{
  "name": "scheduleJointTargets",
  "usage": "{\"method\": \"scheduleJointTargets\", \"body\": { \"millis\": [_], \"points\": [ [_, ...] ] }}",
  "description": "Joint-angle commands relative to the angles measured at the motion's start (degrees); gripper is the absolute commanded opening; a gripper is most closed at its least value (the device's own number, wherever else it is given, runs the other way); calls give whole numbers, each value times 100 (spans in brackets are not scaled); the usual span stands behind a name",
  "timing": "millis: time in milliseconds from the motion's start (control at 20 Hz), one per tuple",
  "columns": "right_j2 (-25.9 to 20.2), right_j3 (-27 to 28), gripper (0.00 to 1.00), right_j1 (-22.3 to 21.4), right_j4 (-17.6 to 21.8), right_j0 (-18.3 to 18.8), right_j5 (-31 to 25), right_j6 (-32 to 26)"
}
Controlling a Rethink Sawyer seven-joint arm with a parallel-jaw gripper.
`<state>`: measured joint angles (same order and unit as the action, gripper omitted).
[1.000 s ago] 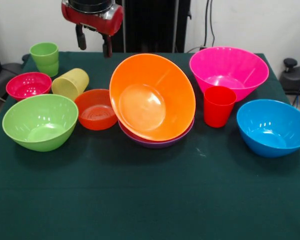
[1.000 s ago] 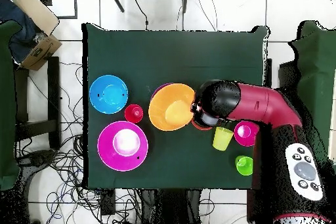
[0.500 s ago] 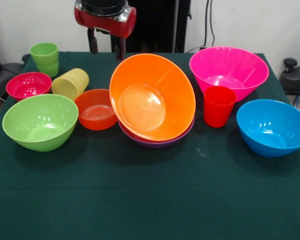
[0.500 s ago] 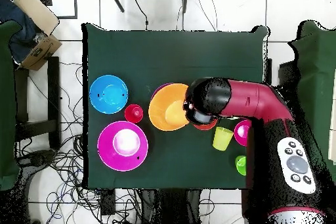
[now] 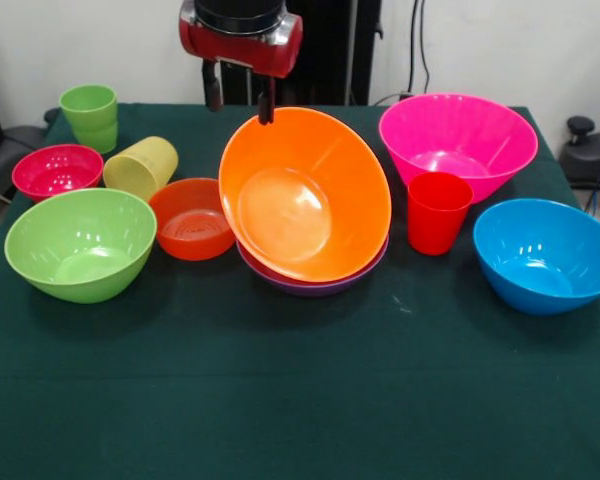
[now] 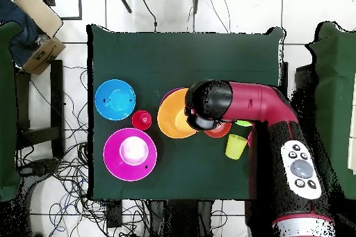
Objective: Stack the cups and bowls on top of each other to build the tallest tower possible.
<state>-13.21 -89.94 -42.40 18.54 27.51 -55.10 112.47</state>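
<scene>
We see a table draped in dark green cloth (image 5: 300, 400). Resting on it are a lime-green plastic bowl (image 5: 80, 243), a small red-orange bowl (image 5: 191, 218), a magenta bowl (image 5: 57, 170), a tipped pale yellow tumbler (image 5: 140, 166), a green tumbler (image 5: 90, 116), a red tumbler (image 5: 438, 212), large pink (image 5: 458, 143) and blue (image 5: 546, 254) bowls, and a purple bowl (image 5: 310, 284) under a tilted orange one (image 5: 305, 195).

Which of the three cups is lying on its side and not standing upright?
The pale yellow cup. It is tipped over, beside the small red-orange bowl. The green cup and the red cup both stand upright with their mouths up.
</scene>
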Motion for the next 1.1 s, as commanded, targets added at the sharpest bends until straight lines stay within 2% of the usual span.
{"method": "scheduleJointTargets", "body": {
  "millis": [50,200,650,800,950,1100],
  "points": [
    [-436,119,100,78,284,-310,-282,-690],
    [-444,146,100,95,370,-373,-262,-804],
    [-257,20,100,170,417,-515,46,-499],
    [-266,106,100,200,558,-536,-107,-758],
    [-225,108,100,225,506,-533,-108,-645],
    [-290,113,100,247,537,-456,-127,-860]
  ]
}}
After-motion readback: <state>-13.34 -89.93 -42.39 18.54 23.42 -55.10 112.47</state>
